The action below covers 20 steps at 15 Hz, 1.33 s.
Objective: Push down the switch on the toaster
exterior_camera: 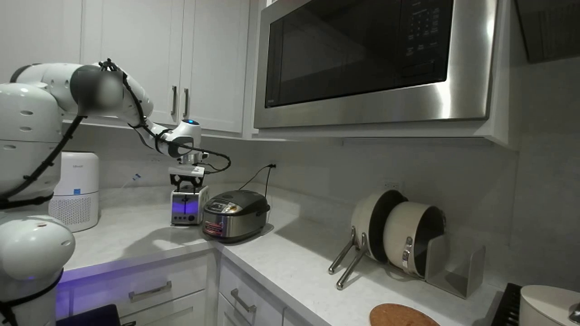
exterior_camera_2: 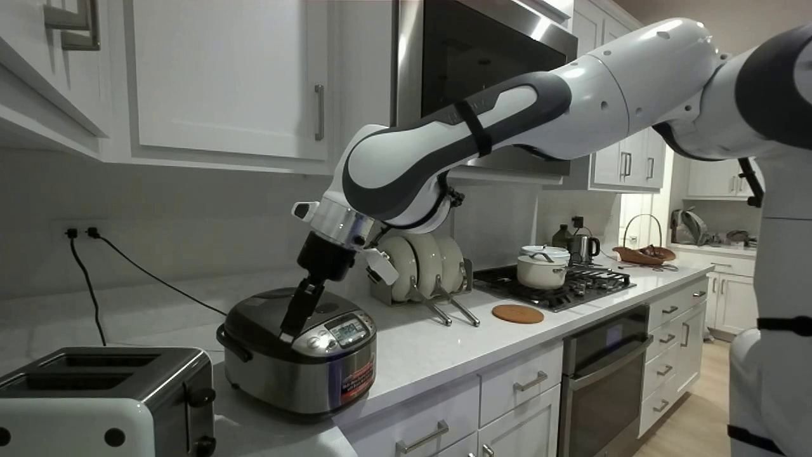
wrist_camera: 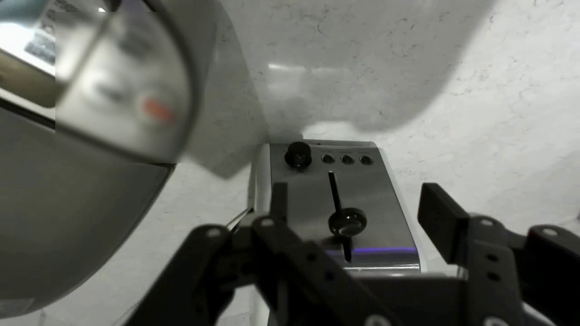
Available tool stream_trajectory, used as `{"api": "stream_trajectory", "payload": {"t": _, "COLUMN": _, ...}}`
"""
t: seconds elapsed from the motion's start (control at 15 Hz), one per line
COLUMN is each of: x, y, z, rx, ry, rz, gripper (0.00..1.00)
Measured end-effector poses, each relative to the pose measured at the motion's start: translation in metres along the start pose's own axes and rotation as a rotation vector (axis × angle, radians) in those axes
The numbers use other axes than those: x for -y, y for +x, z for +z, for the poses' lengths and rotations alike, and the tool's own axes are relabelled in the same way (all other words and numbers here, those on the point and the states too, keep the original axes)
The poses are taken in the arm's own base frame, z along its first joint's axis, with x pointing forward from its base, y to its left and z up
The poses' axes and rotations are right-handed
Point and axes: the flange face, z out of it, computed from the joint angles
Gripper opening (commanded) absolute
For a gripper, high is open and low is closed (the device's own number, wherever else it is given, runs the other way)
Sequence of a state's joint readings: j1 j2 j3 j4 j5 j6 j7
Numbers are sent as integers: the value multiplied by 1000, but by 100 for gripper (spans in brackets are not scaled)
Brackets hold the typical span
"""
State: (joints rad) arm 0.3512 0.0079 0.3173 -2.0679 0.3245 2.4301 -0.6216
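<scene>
Wrist view: glossy black round lever knob (wrist_camera: 347, 222) is the target, on the steel front of the boxy white-and-steel toaster (wrist_camera: 374, 194); looks not pressed down yet. Toaster stands on the pale stone-look counter (exterior_camera: 294, 267), just left of the rounded dark-grey-and-steel rice cooker (exterior_camera: 235, 215) in both exterior views. Black 2-finger gripper (wrist_camera: 356, 206) spread wide, holding nothing, tips look apart from the knob. Handling, my guess: knob hard, smooth, easy to slide off; stroke likely stiff and springy, wants firm full travel. Toaster maybe light enough to skid or tip under a sideways shove. No grasp needed: bring the 2 fingers together as 1 blunt tip, press the knob's upper face near the steel, straight along the slot (wrist_camera: 335, 192). Rice cooker crowds the left side in the wrist view, so keep that side's finger off it.
</scene>
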Motion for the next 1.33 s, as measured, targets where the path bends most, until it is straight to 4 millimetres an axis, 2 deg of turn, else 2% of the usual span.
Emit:
{"api": "stream_trajectory", "payload": {"t": 0.27, "x": 4, "y": 11, "z": 10, "rx": 1, "ry": 14, "rz": -19, "gripper": 12}}
{"api": "stream_trajectory", "payload": {"t": 0.4, "x": 4, "y": 16, "z": 14, "rx": -2, "ry": 21, "rz": -24, "gripper": 0}}
{"api": "stream_trajectory", "payload": {"t": 1.33, "x": -5, "y": 58, "z": 54, "rx": -24, "ry": 70, "rz": -59, "gripper": 0}}
